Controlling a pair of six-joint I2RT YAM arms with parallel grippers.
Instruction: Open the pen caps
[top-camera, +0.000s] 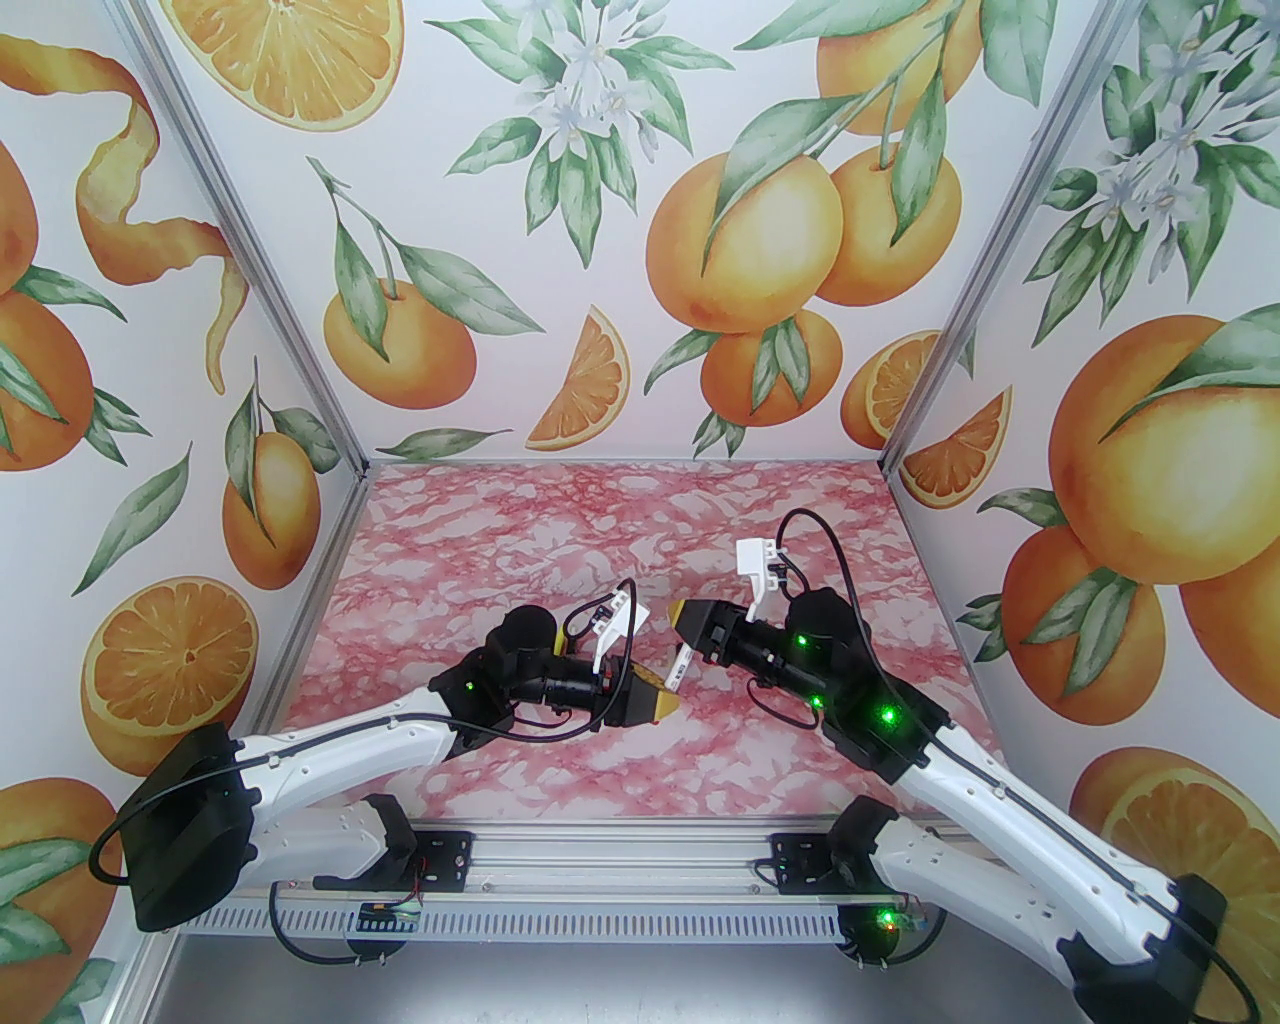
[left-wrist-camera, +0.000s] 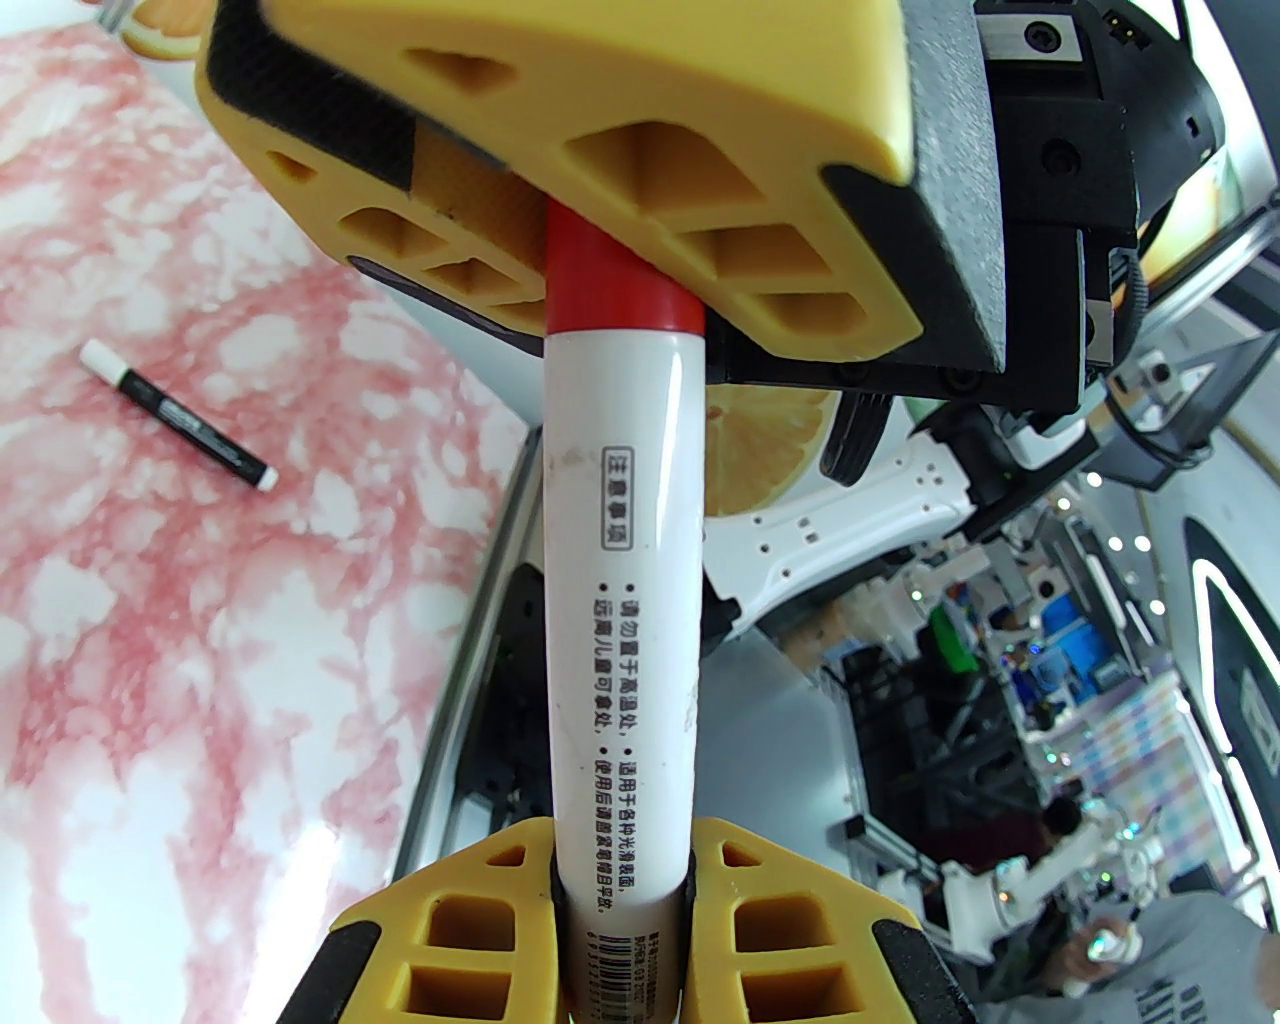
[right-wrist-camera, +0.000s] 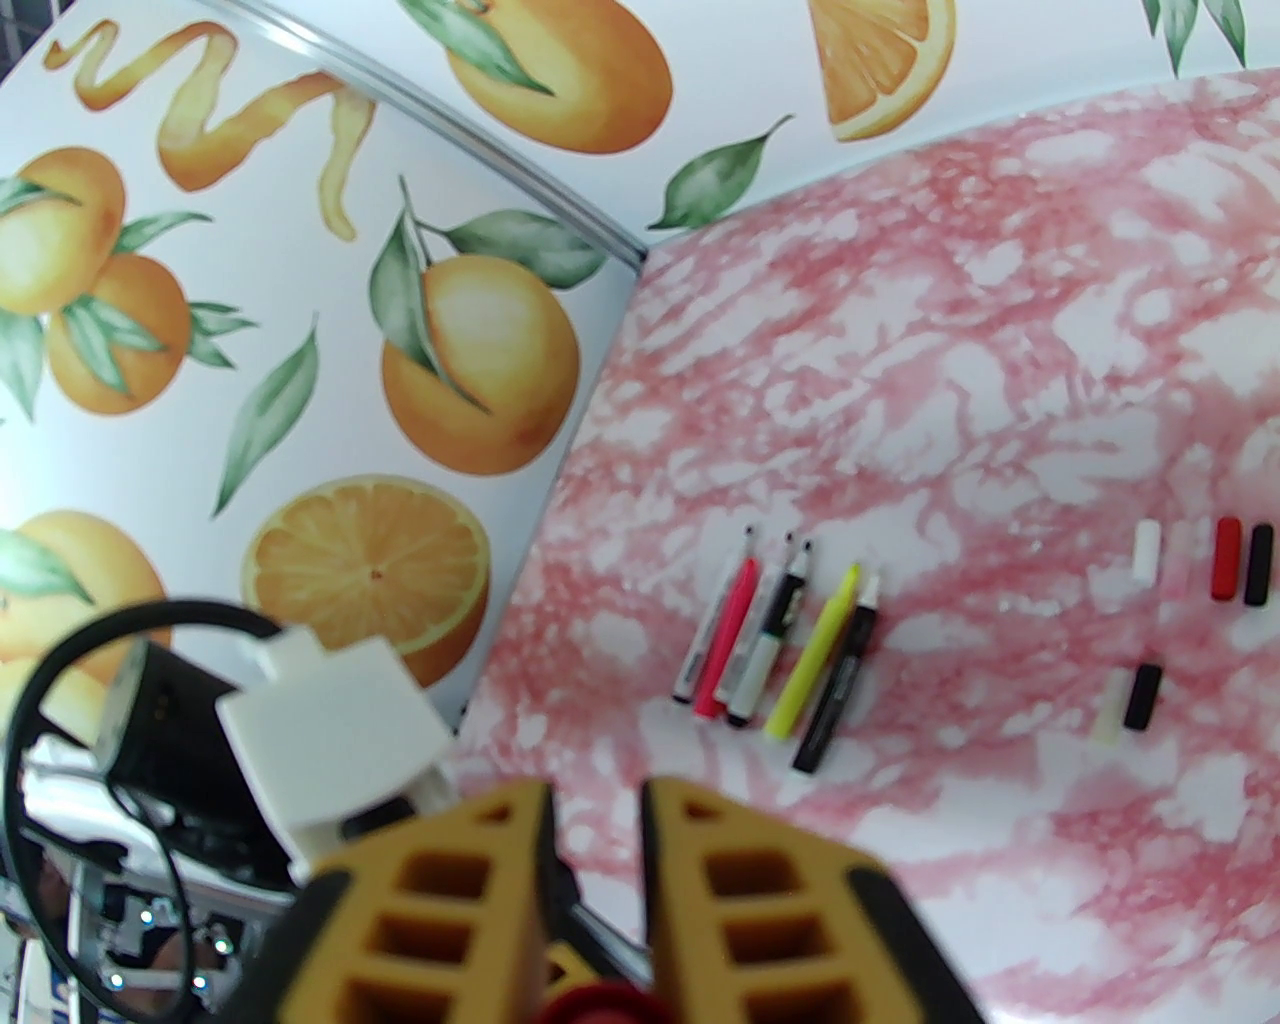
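The left end effector (left-wrist-camera: 620, 885) grips the pen (left-wrist-camera: 620, 600) by its white barrel. The right end effector (right-wrist-camera: 595, 815) is clenched on the red cap (left-wrist-camera: 612, 290). The pen's axis runs between them, above the desk's (top-camera: 600, 520) near-middle, so I judge the pull goes along that line.

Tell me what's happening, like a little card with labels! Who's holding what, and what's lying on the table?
Left gripper: shut on white pen
Right gripper: shut on red cap
Cap state: still on the pen
Row of pens: five, side by side on table
Loose caps: six, apart from the row
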